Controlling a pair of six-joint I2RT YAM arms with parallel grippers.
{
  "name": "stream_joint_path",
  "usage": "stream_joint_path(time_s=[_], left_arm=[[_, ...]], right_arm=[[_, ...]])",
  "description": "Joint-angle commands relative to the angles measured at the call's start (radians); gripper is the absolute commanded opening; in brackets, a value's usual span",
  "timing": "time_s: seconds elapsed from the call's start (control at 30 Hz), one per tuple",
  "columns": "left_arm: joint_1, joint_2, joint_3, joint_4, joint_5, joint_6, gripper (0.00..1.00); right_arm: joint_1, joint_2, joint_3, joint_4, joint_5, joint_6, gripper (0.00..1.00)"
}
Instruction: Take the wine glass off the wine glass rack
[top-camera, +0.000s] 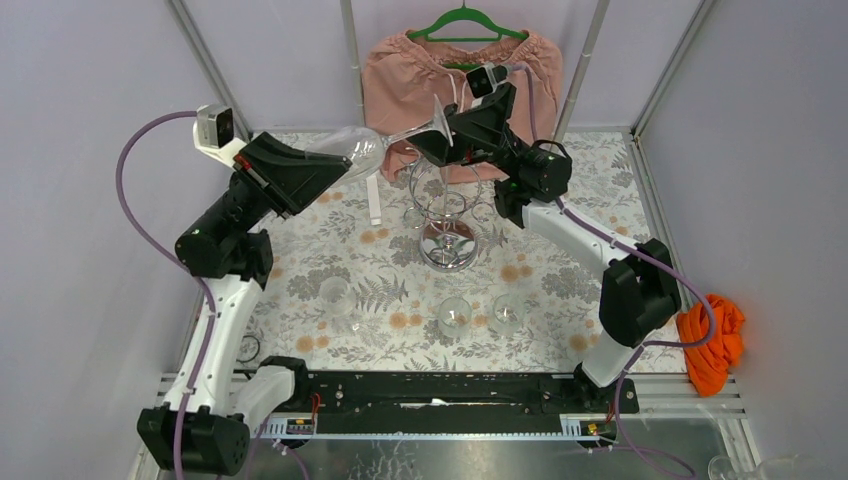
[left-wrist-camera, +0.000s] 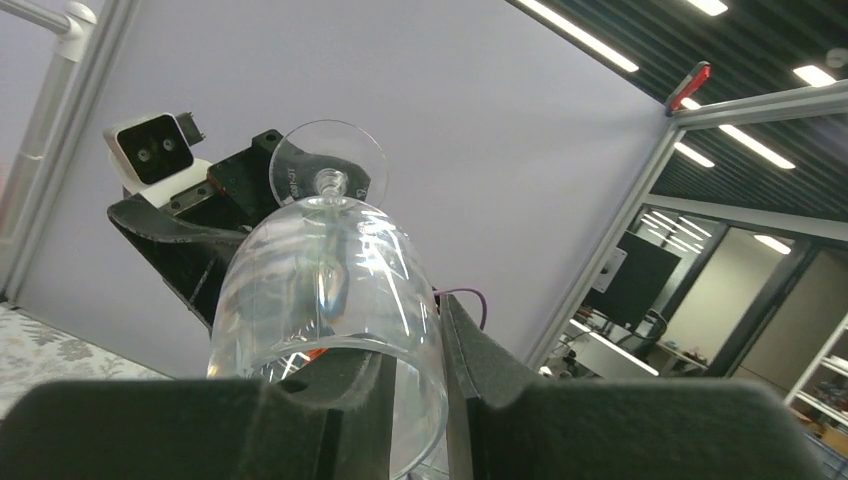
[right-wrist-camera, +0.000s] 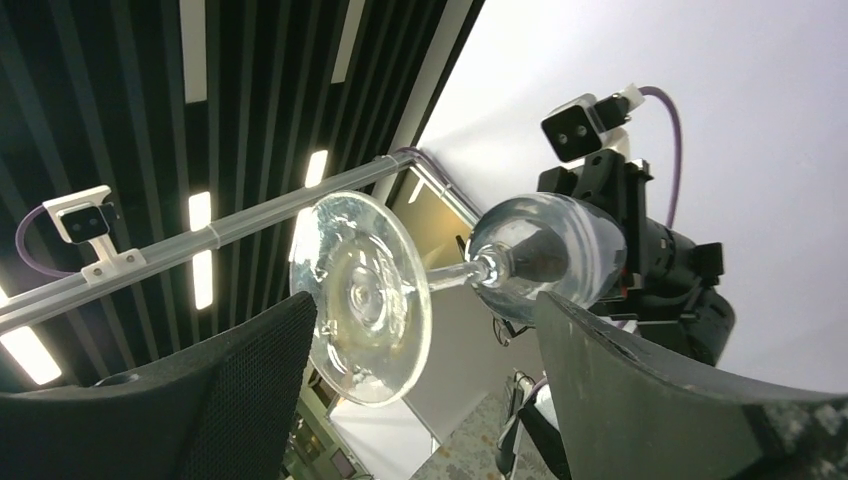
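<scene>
The wine glass (top-camera: 352, 150) lies on its side in the air, its foot (top-camera: 441, 118) pointing right, above and left of the chrome wine glass rack (top-camera: 447, 215). My left gripper (top-camera: 325, 168) is shut on the glass's rim, with one finger (left-wrist-camera: 335, 405) inside the bowl (left-wrist-camera: 330, 290) and the other finger (left-wrist-camera: 490, 385) outside. My right gripper (top-camera: 437, 140) is open; in the right wrist view the round foot (right-wrist-camera: 362, 297) stands between its spread fingers (right-wrist-camera: 230, 400) and I see no contact with either. The left gripper (left-wrist-camera: 420, 395) shows low in its own view.
Three other glasses (top-camera: 335, 295) (top-camera: 454, 315) (top-camera: 508, 312) stand on the flowered tablecloth in front of the rack. A pink garment (top-camera: 400, 75) on a green hanger hangs at the back. An orange cloth (top-camera: 712, 340) lies at the right edge.
</scene>
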Motion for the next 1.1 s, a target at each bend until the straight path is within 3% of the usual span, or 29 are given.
stream_joint_path(time_s=[0.0, 0.3, 0.53, 0.63, 0.77, 0.93, 1.07], left_arm=[[-0.002, -0.078, 0.063, -0.194, -0.054, 0.144, 0.0], [-0.003, -0.143, 0.261, -0.754, -0.131, 0.471, 0.0], [-0.003, -0.064, 0.587, -1.393, -0.281, 0.83, 0.0], [-0.003, 0.001, 0.741, -1.626, -0.35, 0.95, 0.0], [-0.003, 0.074, 0.869, -1.812, -0.387, 1.023, 0.0], [-0.003, 0.136, 0.986, -1.99, -0.384, 1.1, 0.0], [-0.003, 0.173, 1.073, -2.11, -0.377, 1.159, 0.0]], right_arm=[[0.014, -0.044, -0.011, 0.143, -0.016, -0.018, 0.89], [0.01, -0.065, -0.08, 0.137, -0.004, -0.022, 0.99], [-0.042, -0.151, -0.198, 0.0, -0.057, -0.118, 1.0], [-0.059, -0.217, -0.213, -0.236, -0.148, -0.254, 1.0], [-0.061, -0.336, -0.196, -0.727, -0.169, -0.597, 1.0], [-0.065, -0.452, -0.084, -1.283, -0.044, -0.997, 1.0], [-0.069, -0.519, -0.026, -1.557, 0.125, -1.168, 1.0]])
